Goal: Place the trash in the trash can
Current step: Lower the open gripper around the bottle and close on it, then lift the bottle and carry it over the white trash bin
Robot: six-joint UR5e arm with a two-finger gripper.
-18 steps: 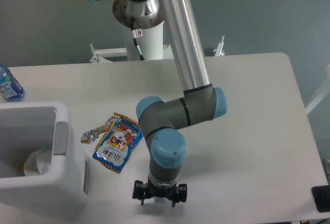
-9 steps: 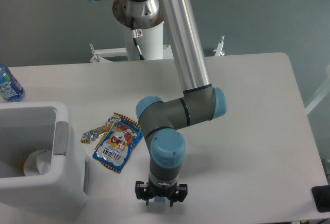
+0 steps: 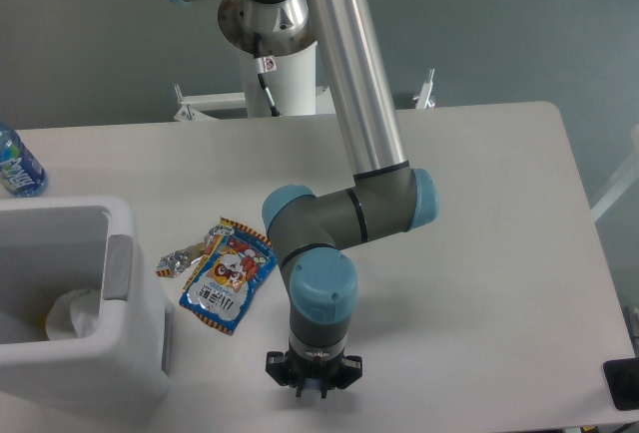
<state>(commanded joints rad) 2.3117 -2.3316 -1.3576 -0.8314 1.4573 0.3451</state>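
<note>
The trash can [image 3: 125, 253], a large white bin with thick rounded walls and a grey panel on its right side, sits at the left edge of the table [image 3: 479, 204], and everything else can be placed from it. Inside it lies a crumpled pale item [image 3: 72, 315] with a touch of yellow. Just right of the bin's grey panel lies the small crumpled silver wrapper [image 3: 181, 261], and touching that wrapper on its right is the blue-orange snack packet [image 3: 230, 275], flat on the table with its cartoon face up. Further right of the bin and nearer the front table edge, the gripper [image 3: 313, 381] points straight down from the arm's blue-capped wrist, close to the table surface. Its fingers are drawn close together, and something small and pale blue shows between them, but I cannot tell whether they grip it or what it is. Behind the bin, at the far left edge of the view, stands an upright water bottle [image 3: 15, 164] with a blue label.
</note>
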